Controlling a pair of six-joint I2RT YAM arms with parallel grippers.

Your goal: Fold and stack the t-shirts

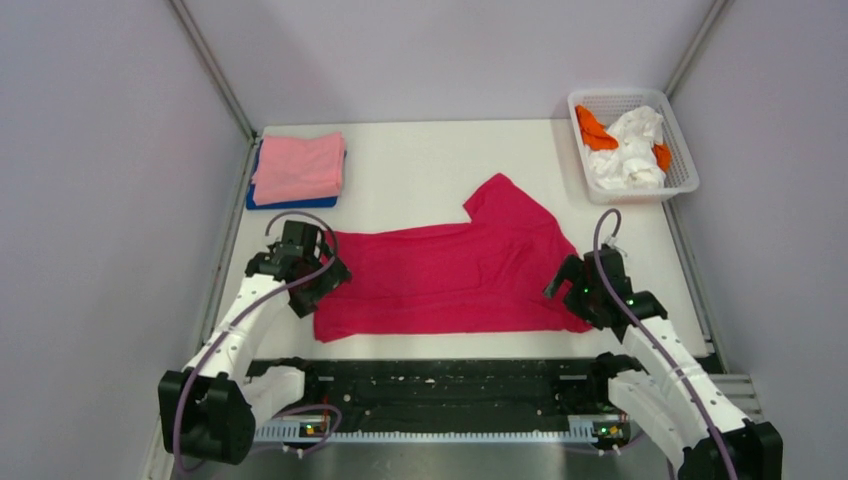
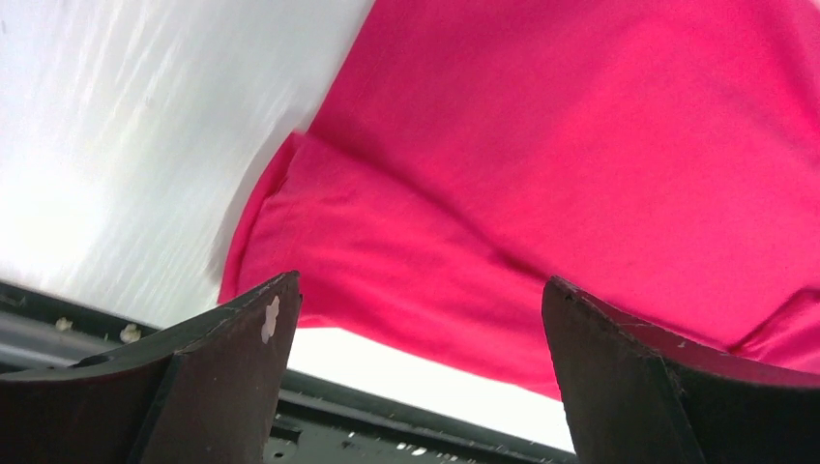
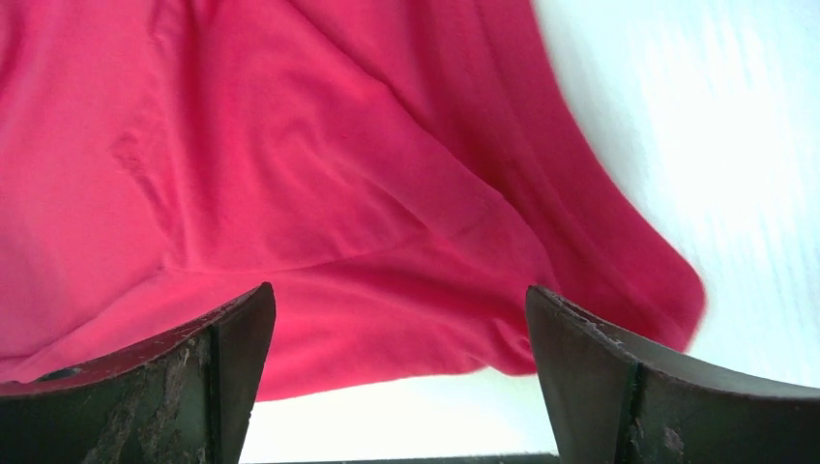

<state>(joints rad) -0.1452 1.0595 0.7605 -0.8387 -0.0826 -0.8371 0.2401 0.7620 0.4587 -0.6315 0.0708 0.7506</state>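
On the white table (image 1: 420, 170) the crimson t-shirt (image 1: 450, 275) stretches left-to-right, sleeve pointing away.

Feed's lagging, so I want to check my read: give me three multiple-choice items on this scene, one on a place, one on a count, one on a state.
1. Where is the pink shirt?
A) at the near edge
B) on the blue shirt, far left corner
C) far right corner

2. How many shirts are already folded?
A) none
B) two
C) three

3. State of the left end effector and right end effector?
A) both open
B) both shut on cloth
C) left shut, right open

Key:
1 B: the top view shows pink stacked on blue.
2 B: pink and blue are folded, while the red shirt lies spread out.
3 A: each wrist view shows fingers wide apart over red cloth.
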